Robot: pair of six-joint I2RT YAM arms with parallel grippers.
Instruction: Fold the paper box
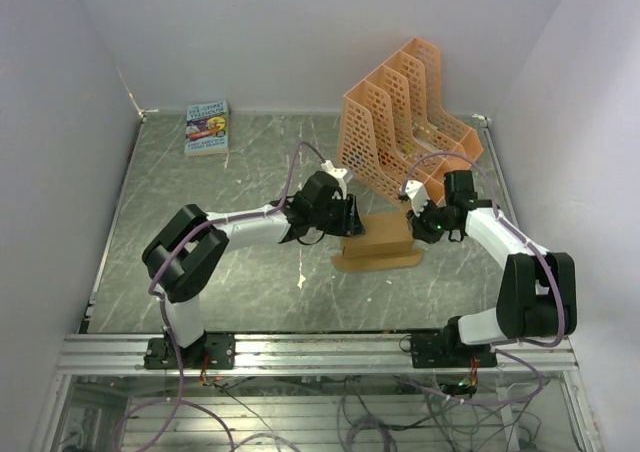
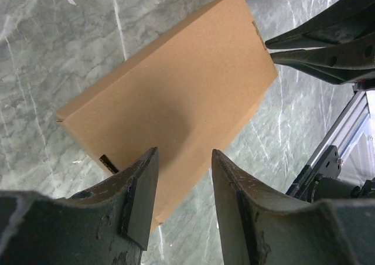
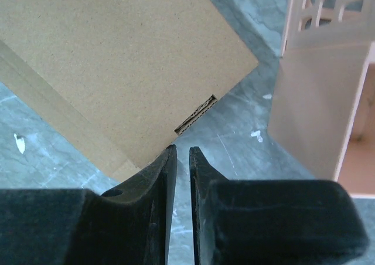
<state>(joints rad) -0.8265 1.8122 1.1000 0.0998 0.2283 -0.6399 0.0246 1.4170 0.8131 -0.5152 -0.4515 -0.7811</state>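
Paper box (image 1: 378,244): tan carton, lying flat on the desk (image 1: 230,272), right of centre, nearer the right edge than the left. A flap shows flat along its near side. Broad top face closed and plain; corrugated edge visible at one corner.

Left tool (image 2: 184,159): jaws spread apart, above the box's left end, gripping nothing; box face shows between the fingers.

Right tool (image 3: 183,150): fingers drawn nearly together, only a thin slit between them, nothing seen in it. Tips sit at the box's right-hand corner; contact cannot be told.

Orange rack (image 1: 410,122): upright toward far right corner, just behind the box.

Small book (image 1: 207,127): far left corner, well apart.
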